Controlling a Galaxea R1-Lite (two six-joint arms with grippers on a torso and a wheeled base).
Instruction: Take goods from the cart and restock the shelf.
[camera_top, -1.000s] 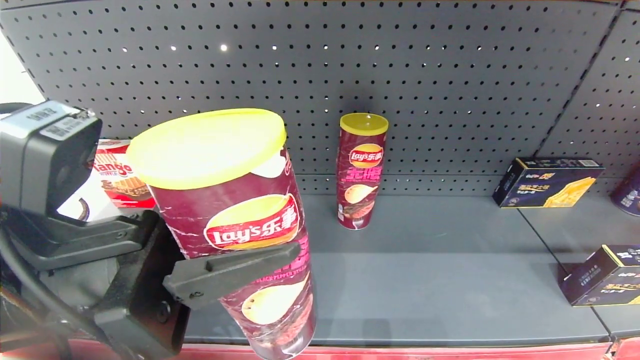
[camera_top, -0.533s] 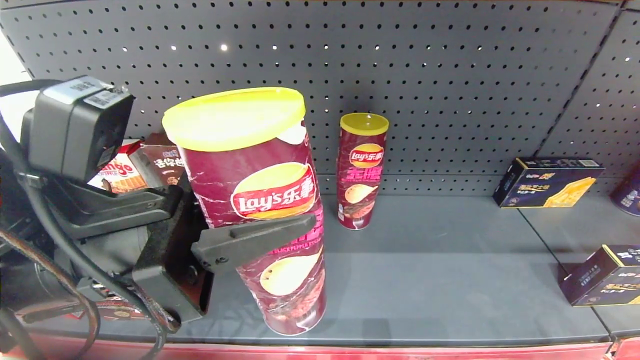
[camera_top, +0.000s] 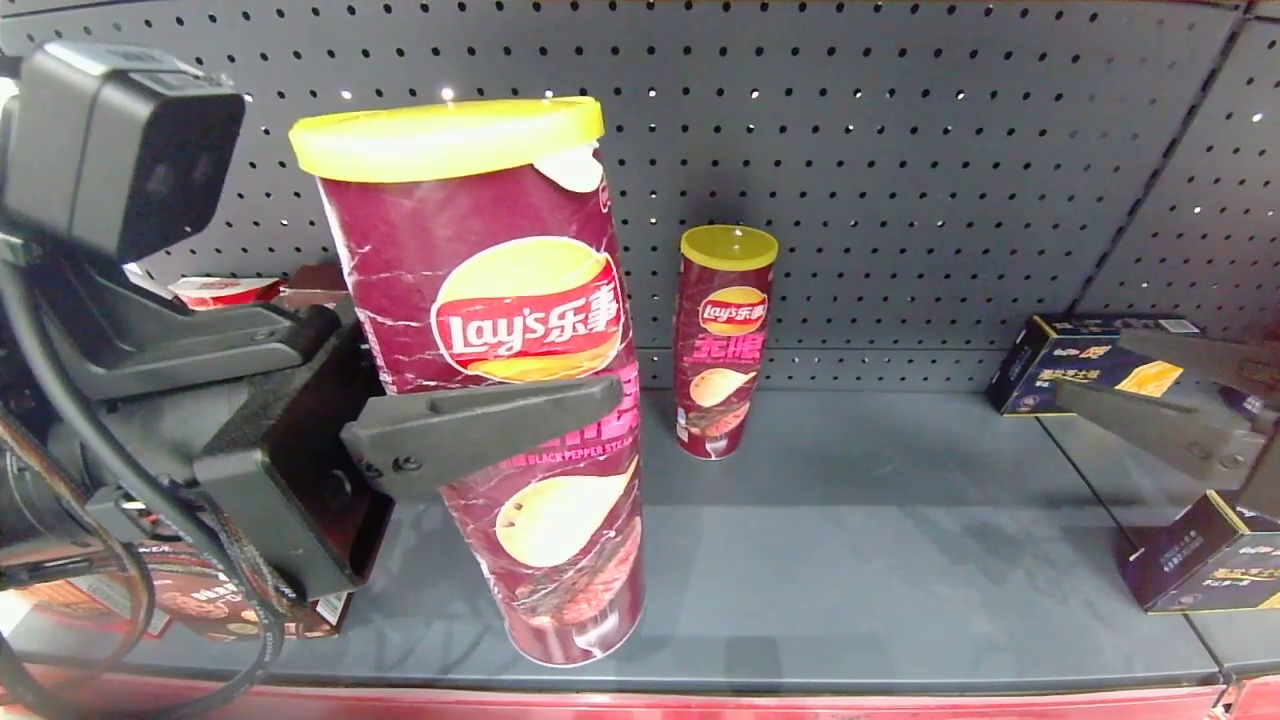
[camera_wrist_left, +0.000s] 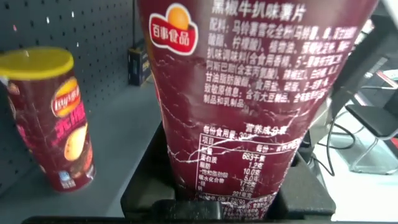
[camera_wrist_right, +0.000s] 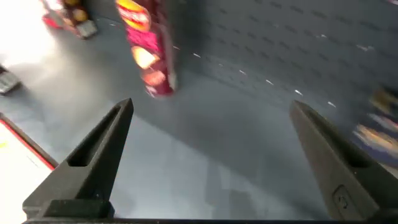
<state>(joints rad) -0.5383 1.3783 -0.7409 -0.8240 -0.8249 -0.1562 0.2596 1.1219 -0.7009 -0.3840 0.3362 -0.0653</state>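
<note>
Left end effector (camera_top: 540, 410): I am reading it as clamped on the chip can (camera_top: 480, 260), one finger crossing the front of the label at mid-height and the other hidden behind. In the left wrist view the can (camera_wrist_left: 249, 93) is sitting between the jaws of this end effector (camera_wrist_left: 227, 199).

Held can: long axis is running near upright, yellow lid on top. Its base is hanging at the front edge of the shelf (camera_top: 880, 560); I cannot tell whether it is touching the board.

Second can (camera_top: 722, 345): standing upright, farther back and to the right of the held one, near the pegboard (camera_top: 900, 150). I am judging the bare shelf beside it to be the place to set down; the move is running mostly upward for now.

Right end effector (camera_top: 1090, 365): hanging spread wide and carrying nothing, at the right over the dark boxes (camera_top: 1040, 370). The left arm is the nearer one to the job.
</note>
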